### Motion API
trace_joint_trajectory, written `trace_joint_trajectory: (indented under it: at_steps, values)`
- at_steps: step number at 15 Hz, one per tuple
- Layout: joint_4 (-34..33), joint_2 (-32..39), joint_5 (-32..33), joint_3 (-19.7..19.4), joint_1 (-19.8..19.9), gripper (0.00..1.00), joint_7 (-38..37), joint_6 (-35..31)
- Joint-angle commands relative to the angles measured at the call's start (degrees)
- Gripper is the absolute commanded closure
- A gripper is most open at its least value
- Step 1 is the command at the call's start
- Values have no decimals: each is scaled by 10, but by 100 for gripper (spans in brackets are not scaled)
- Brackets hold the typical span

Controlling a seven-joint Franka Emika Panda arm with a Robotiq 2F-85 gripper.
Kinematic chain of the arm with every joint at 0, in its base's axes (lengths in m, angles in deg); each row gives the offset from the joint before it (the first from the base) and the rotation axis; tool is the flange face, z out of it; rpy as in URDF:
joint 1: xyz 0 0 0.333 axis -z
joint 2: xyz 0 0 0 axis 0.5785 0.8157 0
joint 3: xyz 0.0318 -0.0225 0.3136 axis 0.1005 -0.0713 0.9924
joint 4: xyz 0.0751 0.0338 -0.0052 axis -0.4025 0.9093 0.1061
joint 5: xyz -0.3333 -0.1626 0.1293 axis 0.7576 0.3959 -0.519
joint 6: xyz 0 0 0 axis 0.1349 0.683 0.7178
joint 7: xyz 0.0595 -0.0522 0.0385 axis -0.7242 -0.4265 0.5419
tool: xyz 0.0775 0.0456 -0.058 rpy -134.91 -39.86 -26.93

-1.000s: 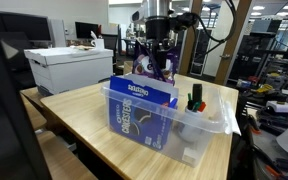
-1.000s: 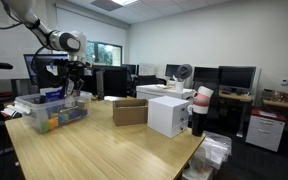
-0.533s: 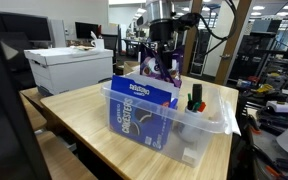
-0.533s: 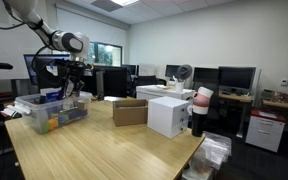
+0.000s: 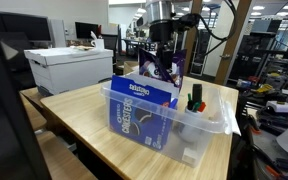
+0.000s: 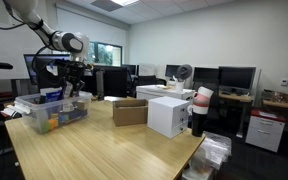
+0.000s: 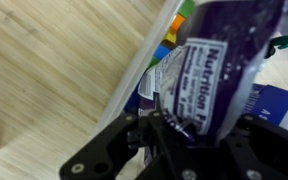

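**Purple bag at the gripper, over the bin**

The gripper (image 5: 162, 52) stood above the far side of a clear bin (image 5: 206, 125) on a wooden table (image 5: 79, 120). A purple bag (image 7: 224, 60) sat between its fingers (image 7: 134, 135), the nutrition label facing the wrist camera. Whether the fingers pressed the bag or stood loose about it could not be told. In an exterior view the bag (image 5: 165, 69) hung from the gripper at the bin's rim, its lower end hidden behind a blue box (image 5: 144, 105). The blue box stood tilted inside the bin, against the near wall. Markers (image 5: 195, 98) stood upright in the bin, beside the bag. A white box (image 5: 69, 68) sat on another table, well apart.
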Motion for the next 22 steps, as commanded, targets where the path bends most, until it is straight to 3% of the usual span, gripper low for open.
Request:
trace_joint_trajectory:
  at_steps: [1,4,8,15,17,22]
  values:
    - [9,-15,2,6,8,43,1,-6]
    - [14,-23,4,5,8,22,-4,-12]
    - [19,-37,2,3,9,2,-4,-15]
    - [12,-55,-55,-3,17,0,11,14]
    - [-18,-37,-113,-9,31,0,66,102]
    - [-65,-11,-171,-30,61,0,135,249]
